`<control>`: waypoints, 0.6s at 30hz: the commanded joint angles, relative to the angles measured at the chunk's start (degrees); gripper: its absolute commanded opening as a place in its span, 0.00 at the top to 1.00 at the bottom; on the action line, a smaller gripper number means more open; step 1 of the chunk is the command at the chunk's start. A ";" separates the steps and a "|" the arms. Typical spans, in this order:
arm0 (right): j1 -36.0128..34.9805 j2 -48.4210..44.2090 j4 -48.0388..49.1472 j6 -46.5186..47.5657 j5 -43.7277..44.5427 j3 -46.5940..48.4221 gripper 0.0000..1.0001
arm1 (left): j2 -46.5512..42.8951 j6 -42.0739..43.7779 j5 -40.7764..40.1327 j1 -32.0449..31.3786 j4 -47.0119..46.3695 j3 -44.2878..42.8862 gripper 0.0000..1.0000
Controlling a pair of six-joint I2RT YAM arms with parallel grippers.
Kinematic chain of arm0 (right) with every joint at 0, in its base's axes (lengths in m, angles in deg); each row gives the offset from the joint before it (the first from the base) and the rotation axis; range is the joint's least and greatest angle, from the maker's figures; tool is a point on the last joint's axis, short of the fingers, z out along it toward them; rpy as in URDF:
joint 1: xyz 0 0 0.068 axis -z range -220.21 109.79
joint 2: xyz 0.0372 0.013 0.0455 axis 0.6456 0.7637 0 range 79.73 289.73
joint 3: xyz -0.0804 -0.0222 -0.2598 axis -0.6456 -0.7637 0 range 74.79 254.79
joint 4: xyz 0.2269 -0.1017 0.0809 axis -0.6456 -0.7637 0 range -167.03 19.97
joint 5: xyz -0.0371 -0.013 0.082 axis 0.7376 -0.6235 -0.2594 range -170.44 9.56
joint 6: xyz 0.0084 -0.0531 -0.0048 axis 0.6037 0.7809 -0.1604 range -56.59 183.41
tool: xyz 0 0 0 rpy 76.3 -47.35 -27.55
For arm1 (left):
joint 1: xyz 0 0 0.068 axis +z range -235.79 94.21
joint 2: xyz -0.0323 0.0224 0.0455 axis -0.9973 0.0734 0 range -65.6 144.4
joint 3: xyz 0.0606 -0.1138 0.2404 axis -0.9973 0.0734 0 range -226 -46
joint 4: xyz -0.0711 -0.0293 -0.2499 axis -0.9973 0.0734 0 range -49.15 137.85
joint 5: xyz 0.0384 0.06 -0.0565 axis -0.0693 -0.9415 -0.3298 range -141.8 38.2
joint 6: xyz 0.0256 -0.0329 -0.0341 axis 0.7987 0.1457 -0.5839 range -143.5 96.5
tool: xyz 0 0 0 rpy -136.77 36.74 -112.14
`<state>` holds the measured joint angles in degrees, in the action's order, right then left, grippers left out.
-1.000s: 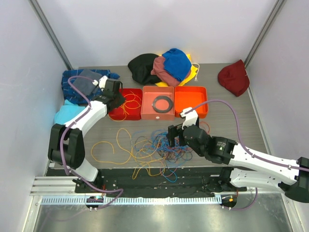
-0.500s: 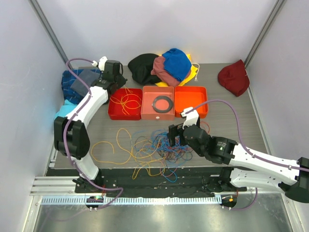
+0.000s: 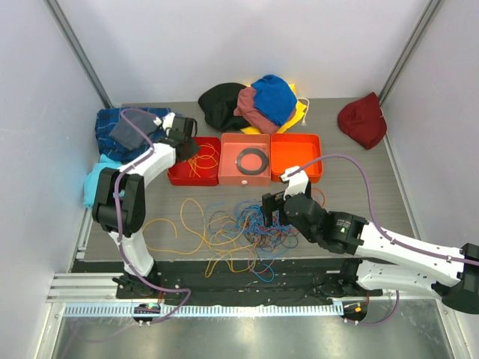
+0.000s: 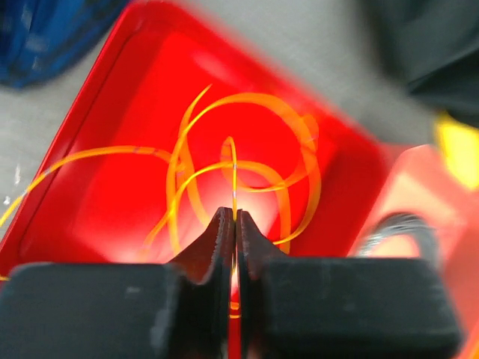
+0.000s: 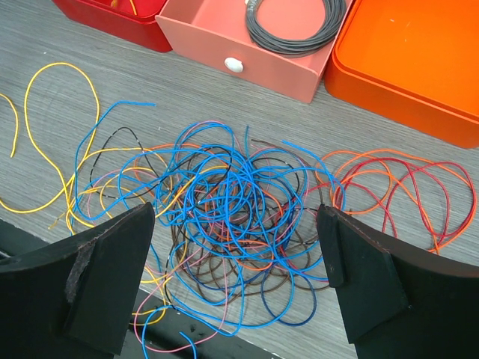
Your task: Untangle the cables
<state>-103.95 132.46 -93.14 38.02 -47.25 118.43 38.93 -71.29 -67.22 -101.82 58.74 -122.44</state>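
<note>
The cables [image 3: 241, 228] lie mostly as a tangle of blue, brown, orange and pink wires on the table's front middle, and the tangle [image 5: 239, 202] fills the right wrist view. Loose yellow loops [image 3: 176, 224] trail to its left and red-orange loops [image 5: 397, 187] to its right. More yellow cables [image 3: 198, 158] lie coiled in the red tray [image 3: 178, 178]. My left gripper [image 3: 187, 144] hangs over that red tray [image 4: 97, 149], shut on one thin yellow cable [image 4: 234, 179] that runs up from the left gripper [image 4: 234, 218]. My right gripper [image 3: 271, 209] hovers open above the tangle, the right gripper [image 5: 236, 254] holding nothing.
A pink drawer tray [image 3: 233, 173] holds a black ring [image 3: 252, 158], and an orange tray [image 3: 296, 153] stands right of it. A heap of clothes [image 3: 254, 105] lies behind, a dark red cloth [image 3: 363, 120] at back right, blue and cyan cloths [image 3: 120, 131] at left.
The left arm swung back beyond the red tray and has returned over it, still shut. The right arm and the tangle have not moved.
</note>
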 commanded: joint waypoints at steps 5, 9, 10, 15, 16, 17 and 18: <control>-0.06 0.00 0.70 0.16 1.09 0.48 0.01 | -6.53 1.91 -0.84 0.21 -6.20 4.99 0.51; -0.06 -0.08 0.88 -0.28 0.91 0.31 0.00 | -8.81 3.23 -1.63 0.12 -2.34 1.57 0.40; 0.02 -0.17 1.05 -0.36 0.82 0.13 0.00 | -9.25 3.49 -2.24 0.12 -0.16 1.04 0.39; -0.06 -0.70 1.32 -0.80 0.56 -0.66 0.00 | -15.82 5.16 -5.14 -0.75 4.43 2.17 0.00; -0.06 -0.87 1.32 -0.89 0.56 -0.92 0.00 | -17.15 4.99 -5.41 -1.02 5.13 3.57 0.00; -0.06 -0.96 1.32 -0.98 0.56 -1.10 0.00 | -18.56 4.47 -5.67 -1.11 7.23 4.54 0.00; 0.02 -1.14 1.23 -0.98 0.56 -1.27 0.00 | -22.14 4.29 -5.67 -1.19 7.68 5.68 0.00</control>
<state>-103.95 132.48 -93.25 37.73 -47.31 117.66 25.51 -67.77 -69.86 -102.37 61.34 -119.34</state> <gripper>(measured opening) 0.996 0.992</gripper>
